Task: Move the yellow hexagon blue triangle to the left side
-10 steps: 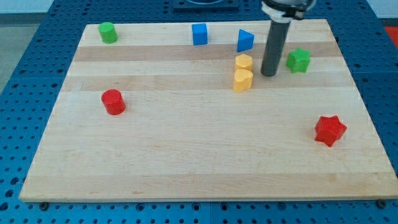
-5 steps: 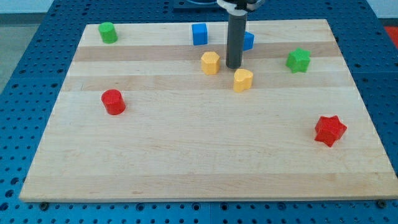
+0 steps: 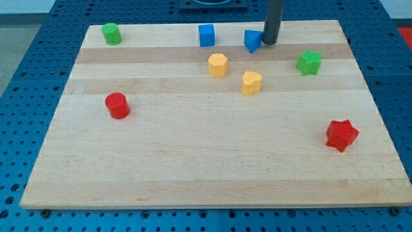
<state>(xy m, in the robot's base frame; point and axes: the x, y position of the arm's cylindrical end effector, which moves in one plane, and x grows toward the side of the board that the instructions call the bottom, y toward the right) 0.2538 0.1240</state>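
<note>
On the pale wooden board, which sits over a blue perforated table, eight small coloured plastic blocks are spread out. Camera view, only one: my tip is at the view's top, right of centre, the dark straight rod coming down from the top edge. Tip sits just at the right side of the blue triangle block, touching or nearly so, can't tell which. There is no claw on this rod, so nothing spread, pressed or pinching to report; it's a bare rod end.

Task things: blue triangle is near the top edge of the board, right of centre. The yellow hexagon block lies below and to the left of it, apart from it, roughly mid-board in the upper half. Neither one is on the view's left side.

Other blocks: a blue square cube near the top edge, left of the triangle, well clear of it. A second yellow block, heart-like shape, sits below-right of the hexagon, near but not touching. A green star-shaped block at the view's right, upper part, apart from the tip. A red star-shaped block lower right, well apart from everything. A green cylinder block in the top-left corner area. A red cylinder block on the left side, mid-height.

All blocks rest flat on the board.
</note>
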